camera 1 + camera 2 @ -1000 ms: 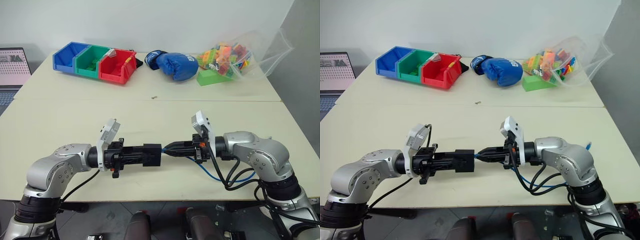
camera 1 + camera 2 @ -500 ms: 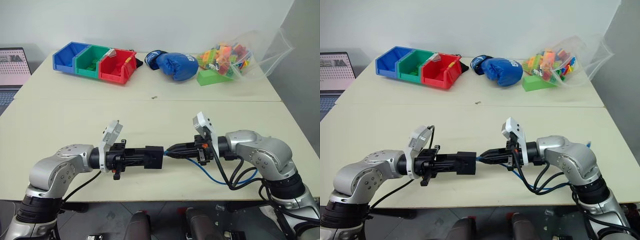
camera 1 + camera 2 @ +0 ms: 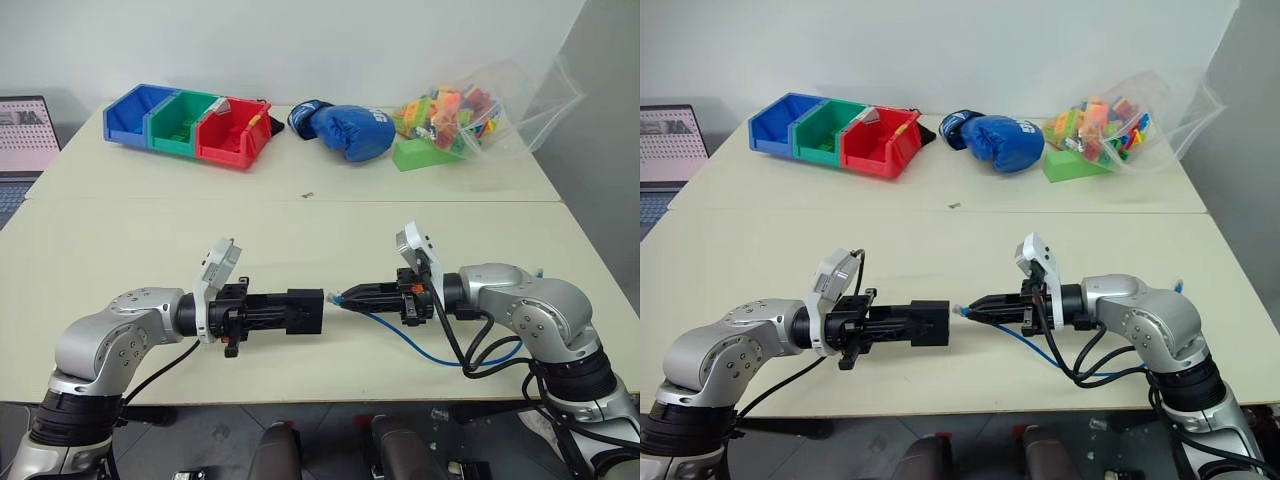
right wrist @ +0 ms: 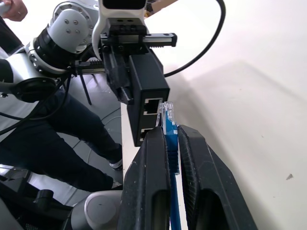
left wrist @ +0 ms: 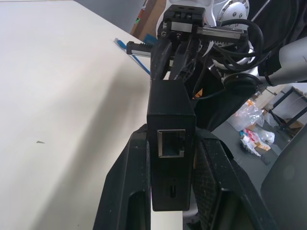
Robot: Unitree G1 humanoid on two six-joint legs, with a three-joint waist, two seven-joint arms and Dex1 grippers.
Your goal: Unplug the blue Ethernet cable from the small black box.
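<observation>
Blue Ethernet cable (image 3: 425, 343) trails over the table (image 3: 300, 230), its clear plug free of the small black box (image 3: 305, 311), just beside the port; right gripper (image 3: 345, 297) pinches the plug end; left gripper (image 5: 170, 191) clamps the box.

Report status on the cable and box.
Left gripper shut on black box. Right gripper shut on blue cable. Plug out, clear of port. Nothing in the way.
</observation>
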